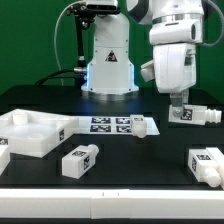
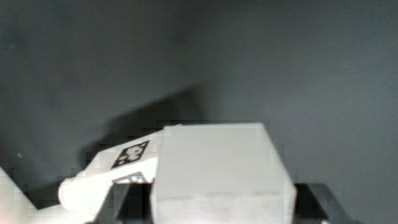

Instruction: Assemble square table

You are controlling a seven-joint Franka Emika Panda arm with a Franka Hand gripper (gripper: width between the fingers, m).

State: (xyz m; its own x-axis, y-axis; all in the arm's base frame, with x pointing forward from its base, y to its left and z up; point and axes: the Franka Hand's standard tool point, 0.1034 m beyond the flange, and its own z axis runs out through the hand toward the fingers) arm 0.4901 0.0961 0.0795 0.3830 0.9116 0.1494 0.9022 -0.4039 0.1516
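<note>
The white square tabletop (image 1: 28, 130), a tray with a raised rim, lies at the exterior view's left. My gripper (image 1: 180, 110) is at the exterior view's right, shut on a chunky white leg (image 1: 197, 116) that bears a black-and-white tag. In the wrist view this leg (image 2: 214, 165) fills the space between my dark fingers (image 2: 121, 205), with its tag turned to one side. The leg is clear of the table. Two more tagged legs lie loose at the front: one (image 1: 80, 160) near the tabletop, one (image 1: 207, 163) at the front right.
The marker board (image 1: 120, 124) lies flat in the middle, in front of the white robot base (image 1: 108, 65). The black table surface (image 1: 140, 165) ends in a front edge close in front of the loose legs.
</note>
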